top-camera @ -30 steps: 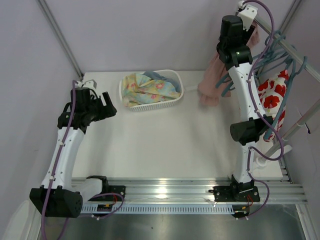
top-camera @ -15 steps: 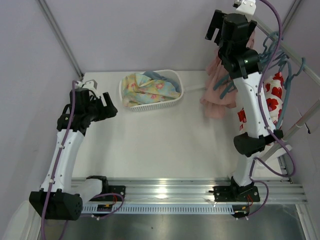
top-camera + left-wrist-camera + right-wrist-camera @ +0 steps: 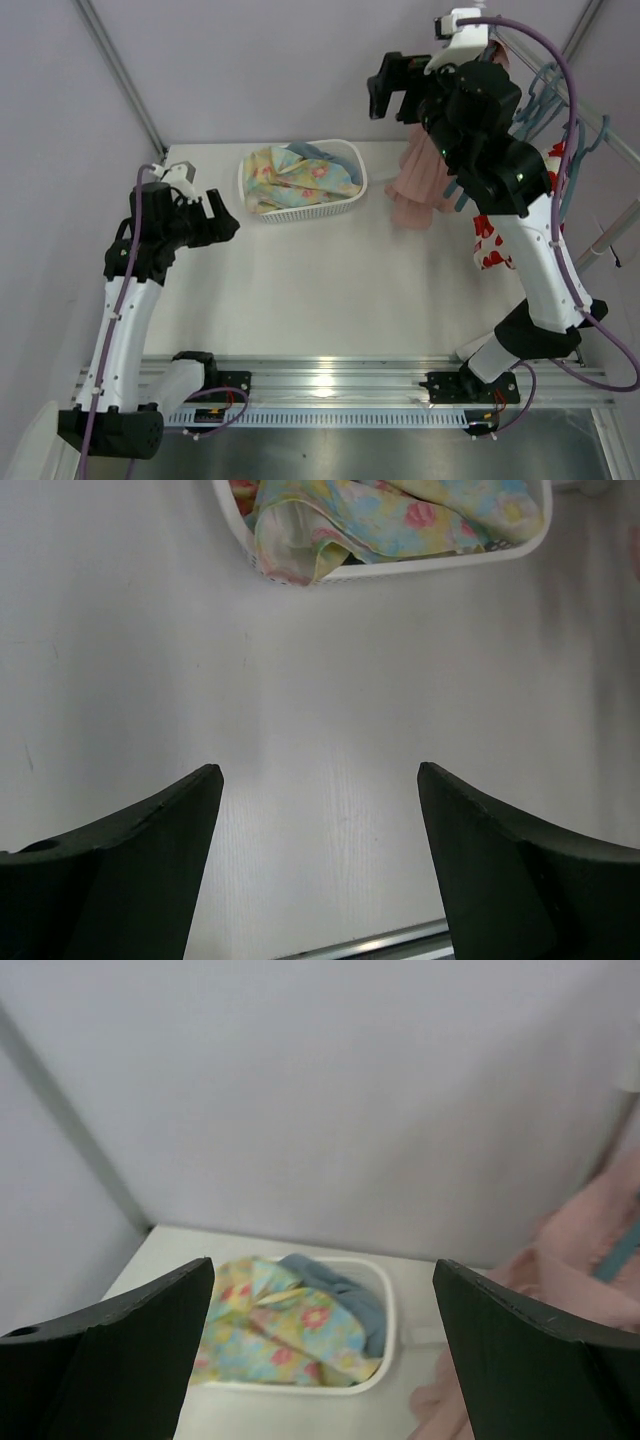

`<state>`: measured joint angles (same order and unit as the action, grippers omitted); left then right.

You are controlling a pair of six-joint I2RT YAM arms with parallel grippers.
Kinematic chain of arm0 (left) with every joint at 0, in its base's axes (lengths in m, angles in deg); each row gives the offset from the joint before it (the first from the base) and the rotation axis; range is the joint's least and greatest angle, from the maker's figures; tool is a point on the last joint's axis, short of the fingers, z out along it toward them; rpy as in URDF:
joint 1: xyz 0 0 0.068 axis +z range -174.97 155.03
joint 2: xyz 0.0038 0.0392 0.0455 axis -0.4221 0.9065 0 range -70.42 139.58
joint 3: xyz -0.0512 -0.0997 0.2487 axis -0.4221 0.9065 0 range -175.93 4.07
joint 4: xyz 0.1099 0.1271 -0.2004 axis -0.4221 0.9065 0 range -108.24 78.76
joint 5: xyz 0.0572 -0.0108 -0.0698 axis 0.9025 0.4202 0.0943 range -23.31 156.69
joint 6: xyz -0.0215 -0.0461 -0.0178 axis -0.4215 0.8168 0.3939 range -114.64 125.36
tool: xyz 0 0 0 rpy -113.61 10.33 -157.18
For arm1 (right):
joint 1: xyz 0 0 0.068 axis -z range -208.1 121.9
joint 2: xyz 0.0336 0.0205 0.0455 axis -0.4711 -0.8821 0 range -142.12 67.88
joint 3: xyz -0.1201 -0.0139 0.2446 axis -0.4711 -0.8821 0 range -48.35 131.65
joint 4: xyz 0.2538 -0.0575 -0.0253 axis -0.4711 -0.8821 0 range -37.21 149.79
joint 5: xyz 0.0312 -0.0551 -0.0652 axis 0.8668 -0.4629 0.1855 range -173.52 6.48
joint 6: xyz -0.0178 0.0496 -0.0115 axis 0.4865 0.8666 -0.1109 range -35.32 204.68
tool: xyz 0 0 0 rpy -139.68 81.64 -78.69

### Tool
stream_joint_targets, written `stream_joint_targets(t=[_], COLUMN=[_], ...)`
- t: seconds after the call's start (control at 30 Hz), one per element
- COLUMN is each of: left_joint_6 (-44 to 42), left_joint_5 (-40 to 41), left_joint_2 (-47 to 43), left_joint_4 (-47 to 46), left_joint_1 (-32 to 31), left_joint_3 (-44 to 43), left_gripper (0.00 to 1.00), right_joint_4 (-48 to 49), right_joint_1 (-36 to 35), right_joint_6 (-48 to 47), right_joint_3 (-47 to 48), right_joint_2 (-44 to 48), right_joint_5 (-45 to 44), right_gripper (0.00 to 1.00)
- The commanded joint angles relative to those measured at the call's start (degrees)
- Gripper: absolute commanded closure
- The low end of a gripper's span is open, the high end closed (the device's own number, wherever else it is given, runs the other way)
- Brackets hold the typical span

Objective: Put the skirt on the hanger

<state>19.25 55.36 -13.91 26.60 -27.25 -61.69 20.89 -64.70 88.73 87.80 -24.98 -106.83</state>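
Observation:
The dusty-pink skirt point(image 3: 415, 185) hangs at the back right, off the clothes rail, its hem just above the table. A teal hanger point(image 3: 461, 192) shows beside it, mostly hidden behind my right arm. My right gripper point(image 3: 386, 85) is open and empty, raised high to the left of the skirt and apart from it. In the right wrist view the gripper point(image 3: 322, 1262) is open, with the skirt point(image 3: 575, 1260) and a strip of teal hanger point(image 3: 620, 1250) at the right edge. My left gripper point(image 3: 222, 213) is open and empty over the table's left side; the left wrist view point(image 3: 315, 770) shows bare table between its fingers.
A white basket point(image 3: 362, 176) with a yellow-and-blue floral cloth point(image 3: 300, 175) stands at the back centre, also in the wrist views point(image 3: 430, 565) point(image 3: 391, 1316). More teal hangers point(image 3: 548, 88) and a white cloth with red flowers point(image 3: 490, 242) hang on the rail at right.
My right arm has lifted and swung left, away from the rail. The skirt has stayed hanging and shifted slightly left. My left arm has barely moved.

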Motion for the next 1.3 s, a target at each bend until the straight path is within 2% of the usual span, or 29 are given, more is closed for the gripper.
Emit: stream_joint_targets(t=[0.0,0.13,0.27,0.4,0.5,0.6,0.7,0.77,0.9,1.0,1.07,1.13,1.27], left_joint_6=[-0.7,0.5,2.1,3.6,4.0,4.4,4.7,4.8,5.2,5.7,7.0,7.7,9.8], left_joint_5=[-3.9,-1.2,-0.8,4.7,9.1,18.2,22.6,24.8,26.4,26.3,26.1,25.8,27.1], left_joint_2=[-2.9,-6.3,-7.1,-6.3,-4.8,-1.9,1.0,1.8,1.5,-0.5,-2.9,-4.6,-7.7], left_joint_4=[0.8,1.9,1.2,0.4,-0.2,1.6,4.8,5.3,2.9,0.0,-2.7,-5.4,-7.0], left_joint_1=[-2.7,-8.2,-15.4,-24.1,-32.0,-37.3,-38.2,-38.2,-38.2,-38.1,-38.1,-38.1,-38.0], left_joint_3=[-4.7,-7.1,-8.6,-9.7,-10.6,-11.7,-11.9,-11.1,-8.1,-6.1,-3.7,-1.0,1.9], left_gripper=[0.15,0.14,0.14,0.14,0.14,0.15,0.15,0.15,0.14,0.1,0.0,0.0,0.01], right_joint_4=[-2.1,-6.2,-10.9,-15.1,-19.3,-23.8,-25.7,-23.8,-19.6,-17.3,-17.4,-16.8,-8.3], right_joint_1=[-5.0,-6.7,-6.6,-6.6,-6.6,-6.5,-6.5,-6.5,-6.6,-6.5,-6.5,-6.6,-6.6], right_joint_6=[-1.9,4.6,10.4,15.4,16.4,17.9,18.3,17.2,17.5,17.2,18.2,18.4,16.1], right_joint_3=[-2.2,-12.2,-16.5,-17.4,-15.8,-14.2,-15.7,-20.3,-28.0,-32.0,-33.8,-36.1,-48.1], right_joint_2=[5.8,13.4,20.5,26.8,27.1,26.4,27.1,29.5,34.6,37.6,38.9,40.3,46.4], right_joint_5=[3.2,-2.2,-9.7,-16.0,-18.0,-17.8,-15.5,-11.0,-7.5,-4.9,-4.8,-3.8,8.3], right_gripper=[0.01,0.01,0.01,0.01,0.01,0.01,0.0,0.01,0.01,0.01,0.01,0.01,0.01])
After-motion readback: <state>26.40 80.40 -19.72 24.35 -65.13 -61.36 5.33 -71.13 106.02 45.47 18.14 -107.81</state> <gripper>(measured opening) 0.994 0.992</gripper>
